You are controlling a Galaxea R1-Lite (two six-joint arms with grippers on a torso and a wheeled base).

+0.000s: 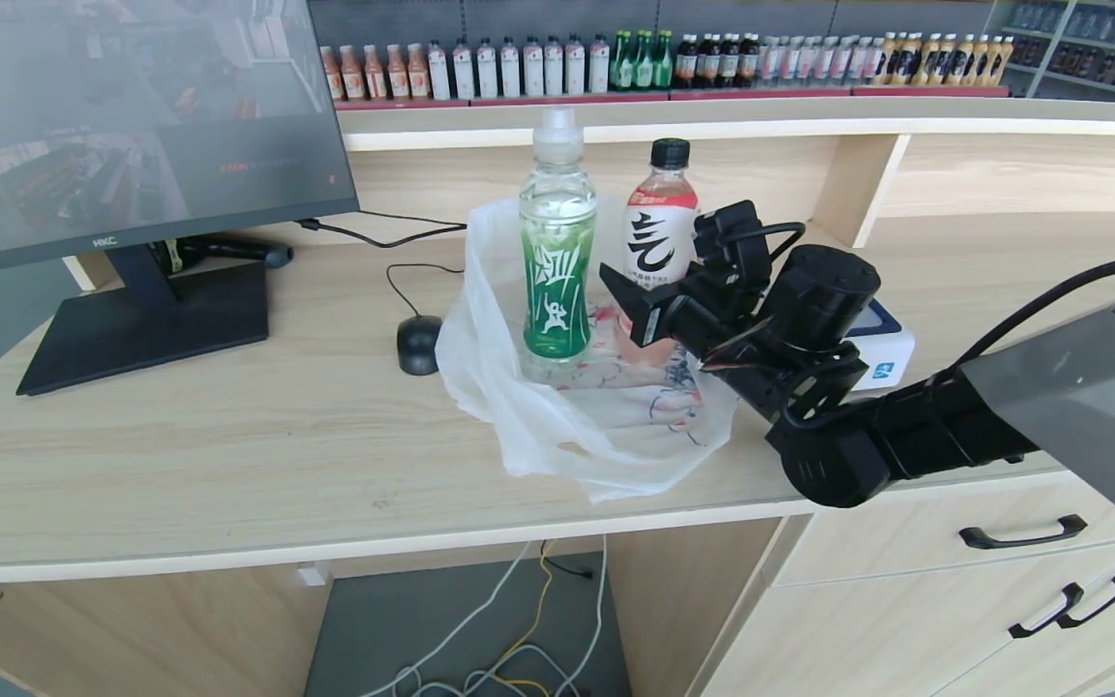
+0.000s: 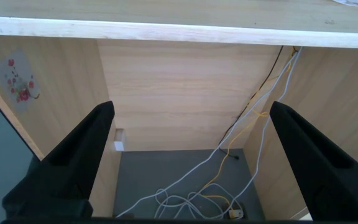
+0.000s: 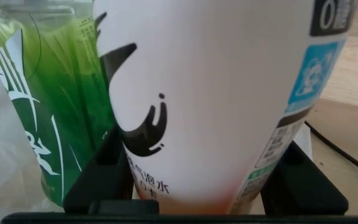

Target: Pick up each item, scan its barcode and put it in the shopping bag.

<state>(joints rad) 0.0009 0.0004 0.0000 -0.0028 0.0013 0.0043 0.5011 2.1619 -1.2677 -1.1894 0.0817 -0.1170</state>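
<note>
A white plastic shopping bag (image 1: 606, 426) lies open on the wooden counter (image 1: 228, 445). A green-labelled bottle (image 1: 557, 261) stands upright inside it. Right beside it is a white-labelled bottle (image 1: 662, 232) with a black cap, upright over the bag. My right gripper (image 1: 649, 310) is shut on its lower part. In the right wrist view that bottle (image 3: 216, 93) sits between the fingers (image 3: 98, 174), with the green bottle (image 3: 42, 93) next to it. My left gripper (image 2: 191, 162) hangs open below the counter edge with nothing in it.
A monitor (image 1: 122, 116) stands at the left with a handheld scanner (image 1: 228, 252) behind its foot. A black mouse (image 1: 418, 344) lies just left of the bag. A white box (image 1: 882, 348) sits behind my right arm. Drawers (image 1: 1022, 532) are below right, and cables (image 2: 197, 193) hang under the counter.
</note>
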